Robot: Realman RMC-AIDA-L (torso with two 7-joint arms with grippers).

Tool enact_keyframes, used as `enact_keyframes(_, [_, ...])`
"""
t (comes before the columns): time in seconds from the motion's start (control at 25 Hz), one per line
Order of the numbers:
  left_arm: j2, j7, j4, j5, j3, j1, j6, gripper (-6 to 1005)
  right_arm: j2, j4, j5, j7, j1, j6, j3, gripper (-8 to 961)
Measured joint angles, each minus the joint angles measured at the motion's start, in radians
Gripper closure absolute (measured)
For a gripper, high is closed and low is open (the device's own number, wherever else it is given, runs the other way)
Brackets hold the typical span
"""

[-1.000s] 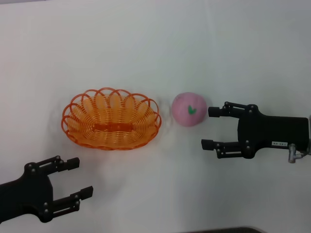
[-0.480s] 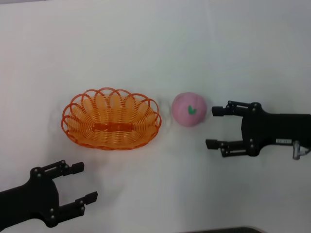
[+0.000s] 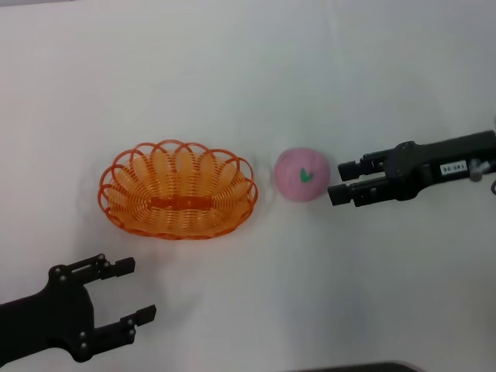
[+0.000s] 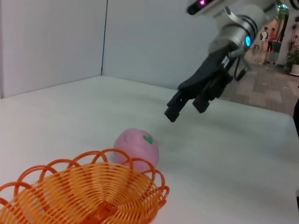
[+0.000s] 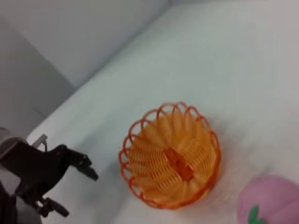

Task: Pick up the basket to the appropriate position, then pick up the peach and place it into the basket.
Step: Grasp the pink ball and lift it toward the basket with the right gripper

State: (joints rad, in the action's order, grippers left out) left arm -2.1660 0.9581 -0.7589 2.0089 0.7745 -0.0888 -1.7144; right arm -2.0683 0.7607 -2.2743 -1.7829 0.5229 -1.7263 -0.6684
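The orange basket sits upright and empty on the white table, left of centre. The pink peach with its green leaf mark sits just to the right of it, apart from the rim. My right gripper is open and empty, level with the peach and close to its right side, fingertips pointing at it without touching. My left gripper is open and empty, nearer to me than the basket, by the table's front left. The left wrist view shows the basket, the peach and the right gripper hovering above the table.
The white table stretches bare behind the basket and peach. The right wrist view shows the basket, part of the peach and the left gripper beyond the basket. Walls stand at the table's far edges.
My right gripper has turned at the wrist and shifted farther from me, now level with the peach. My left gripper drew back toward me earlier and has since held still.
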Motion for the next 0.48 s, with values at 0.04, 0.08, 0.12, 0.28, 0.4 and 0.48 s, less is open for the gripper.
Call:
enact_keyframes(0.04, [0.0, 0.0, -0.002, 0.0, 0.0, 0.0, 0.0, 295, -0.001, 0.018, -0.024, -0.042, 0.017, -0.011, -0.002, 190])
enact_keyframes(0.08, [0.0, 0.001, -0.003, 0.0, 0.0, 0.0, 0.0, 295, -0.003, 0.037, -0.043, -0.075, 0.028, -0.016, -0.002, 204])
enact_keyframes(0.12, [0.0, 0.001, -0.004, 0.0, -0.001, 0.0, 0.0, 295, -0.006, 0.063, -0.059, -0.109, 0.04, -0.018, -0.005, 218])
enact_keyframes(0.28, [0.0, 0.001, -0.005, 0.001, -0.001, 0.0, 0.005, 294, -0.009, 0.142, -0.087, -0.188, 0.068, -0.006, -0.015, 201])
enact_keyframes(0.4, [0.0, 0.0, -0.006, 0.002, -0.001, 0.001, 0.006, 294, -0.009, 0.187, -0.105, -0.216, 0.085, 0.008, -0.02, 94])
enact_keyframes(0.48, [0.0, 0.0, -0.008, 0.002, -0.002, 0.001, 0.006, 294, -0.011, 0.216, -0.132, -0.229, 0.106, 0.018, -0.032, 35])
